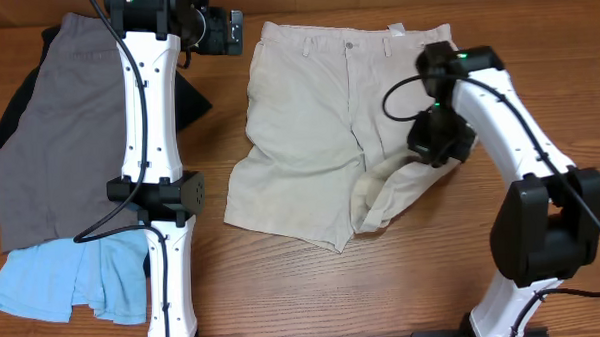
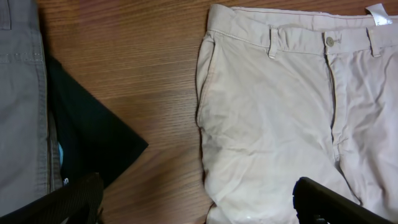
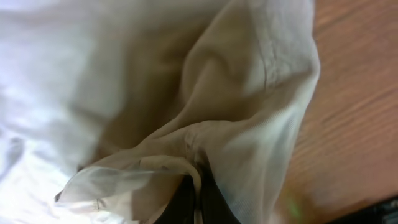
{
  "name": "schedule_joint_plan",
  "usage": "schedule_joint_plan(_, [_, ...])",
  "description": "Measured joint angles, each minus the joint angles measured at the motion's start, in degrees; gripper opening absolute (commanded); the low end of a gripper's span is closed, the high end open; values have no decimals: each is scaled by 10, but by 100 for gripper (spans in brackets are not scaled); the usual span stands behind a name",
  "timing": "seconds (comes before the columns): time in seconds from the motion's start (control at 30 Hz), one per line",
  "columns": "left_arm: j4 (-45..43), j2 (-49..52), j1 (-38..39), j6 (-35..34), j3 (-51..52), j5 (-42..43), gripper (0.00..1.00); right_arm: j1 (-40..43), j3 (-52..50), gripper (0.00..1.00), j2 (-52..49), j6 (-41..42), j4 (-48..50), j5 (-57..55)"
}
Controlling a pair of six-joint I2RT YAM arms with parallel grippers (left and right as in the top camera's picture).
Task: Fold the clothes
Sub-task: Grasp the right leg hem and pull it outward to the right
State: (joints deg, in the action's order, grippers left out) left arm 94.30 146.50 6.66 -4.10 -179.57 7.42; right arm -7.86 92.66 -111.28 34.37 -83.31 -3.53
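The khaki shorts (image 1: pixel 319 128) lie front up, waistband at the far edge — the leg on the robot's right is bunched at its hem, where the right gripper (image 3: pixel 196 196) is pinched tight on the cloth. The left gripper (image 1: pixel 233 33) hangs beside the waistband's left corner, fingers (image 2: pixel 329 199) spread wide, empty — grey shorts (image 1: pixel 58 127), light-blue shorts (image 1: pixel 64 282) and a black garment (image 1: pixel 190 102) heaped at left

The beige shorts (image 2: pixel 273 124) lie on the table (image 2: pixel 143 74), apart from a black garment (image 2: pixel 93 143).
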Motion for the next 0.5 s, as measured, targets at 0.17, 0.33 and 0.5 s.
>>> schedule_joint_plan(0.17, [0, 0, 0, 0, 0, 0, 100, 34, -44, 4, 0, 12, -3, 19])
schedule_joint_plan(0.33, [0, 0, 0, 0, 0, 0, 100, 59, -118, 4, 0, 22, -3, 32])
schedule_joint_plan(0.5, [0, 0, 0, 0, 0, 0, 100, 99, -175, 4, 18, 26, -2, 33])
